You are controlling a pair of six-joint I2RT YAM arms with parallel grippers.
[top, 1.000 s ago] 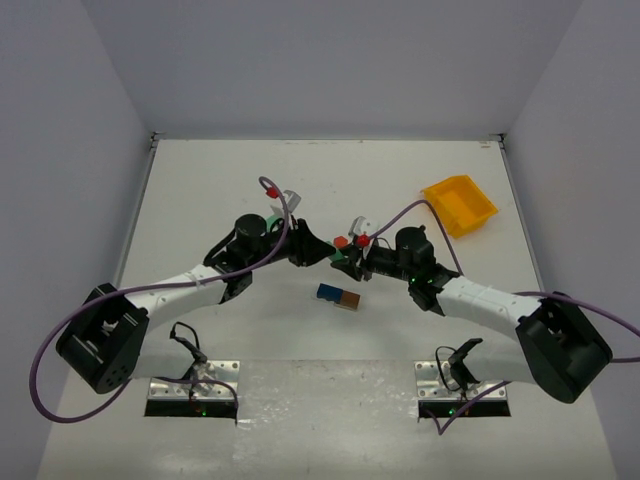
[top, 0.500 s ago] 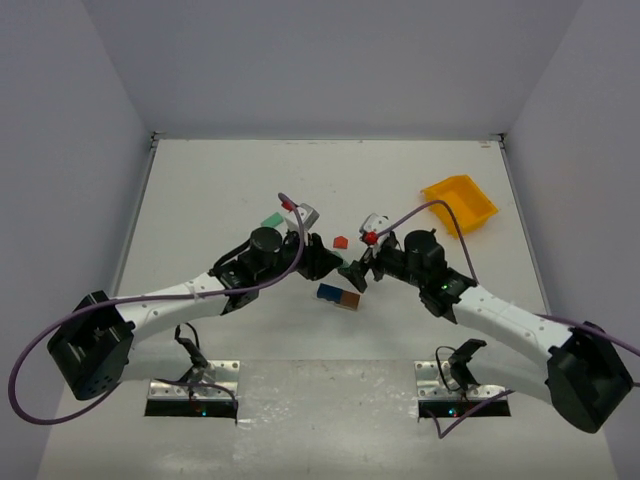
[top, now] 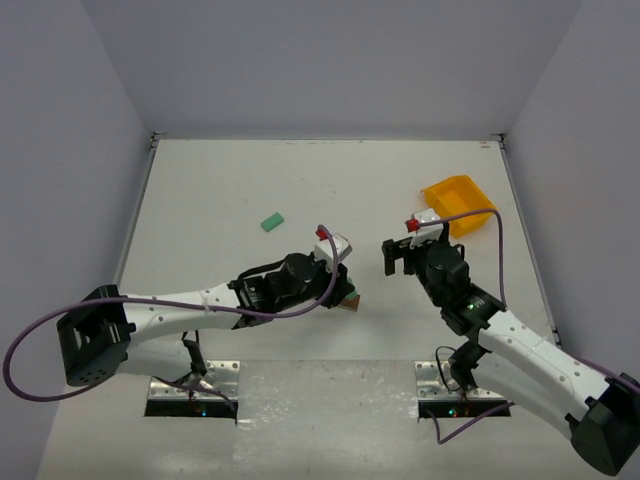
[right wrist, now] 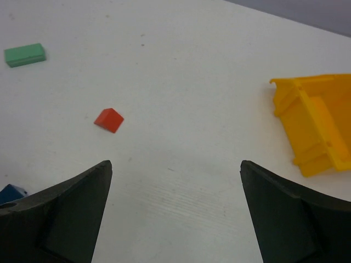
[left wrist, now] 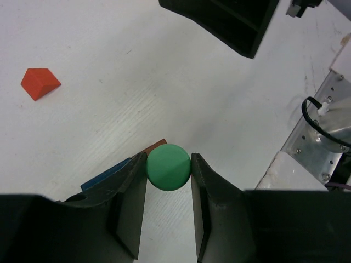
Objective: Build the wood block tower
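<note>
- My left gripper [left wrist: 168,162] pinches a green round block [left wrist: 168,171] well above the brown block [left wrist: 157,146] and blue block [left wrist: 104,179], not touching them.
- My right gripper [right wrist: 175,165] gapes wide and holds nothing.
- The red wedge [right wrist: 108,120] and mint slab [right wrist: 24,55] lie apart on the table [right wrist: 181,82].

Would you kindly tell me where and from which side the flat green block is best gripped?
Probably across its two long sides at mid-length, coming straight down: the flat green block lies flat on the table with nothing close beside it.
</note>
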